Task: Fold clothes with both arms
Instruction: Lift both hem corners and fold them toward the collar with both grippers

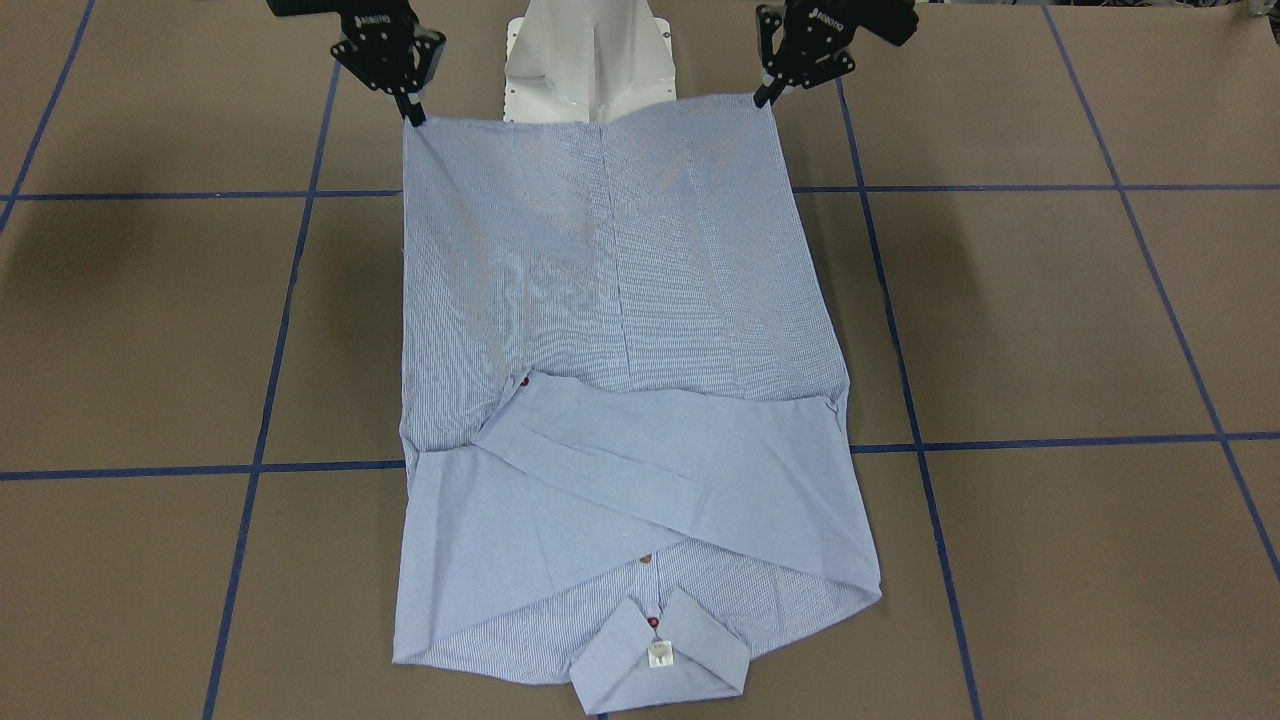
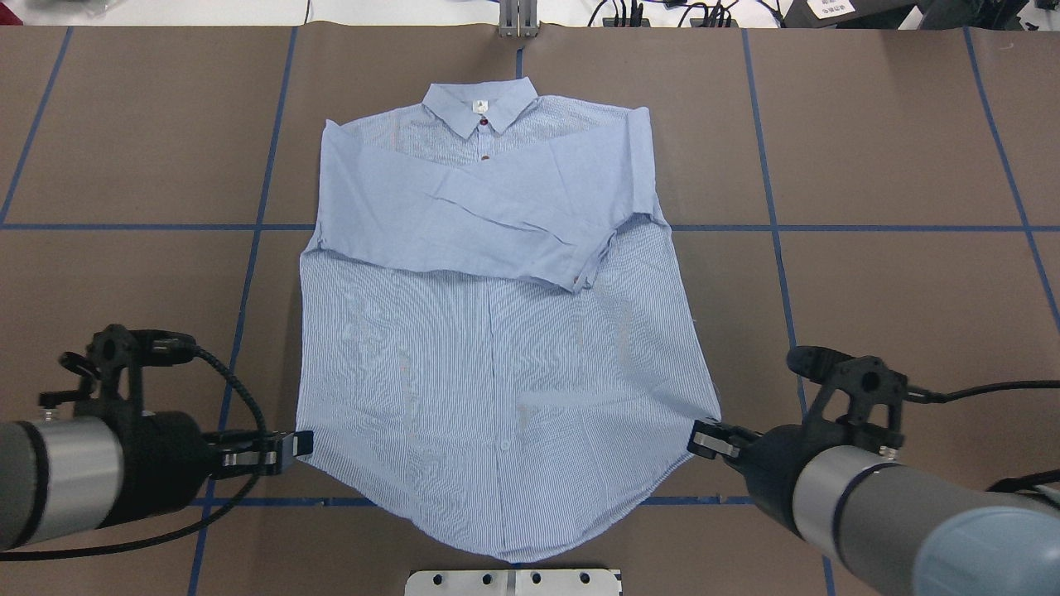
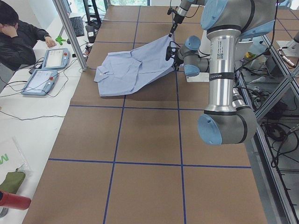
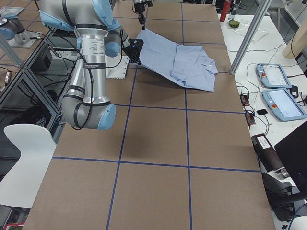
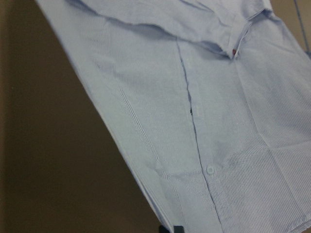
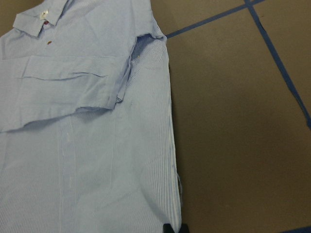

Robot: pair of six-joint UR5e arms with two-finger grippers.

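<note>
The light blue striped shirt (image 2: 497, 372) lies front up with its collar (image 2: 480, 103) far from me and both sleeves folded across the chest. My left gripper (image 2: 298, 447) is shut on the hem's left corner. My right gripper (image 2: 700, 439) is shut on the hem's right corner. In the front-facing view the left gripper (image 1: 765, 97) and right gripper (image 1: 415, 115) hold the hem of the shirt (image 1: 620, 300) taut. The side view shows the hem end of the shirt (image 3: 135, 65) raised above the table while the collar end rests on it. Both wrist views show the shirt (image 5: 218, 121) (image 6: 87, 145) sloping away below.
The white pedestal base (image 1: 588, 60) stands just behind the raised hem. Blue tape lines (image 2: 248, 248) cross the brown table (image 2: 894, 290). An operator (image 3: 18, 32) and teach pendants (image 3: 44, 70) are beyond the far edge.
</note>
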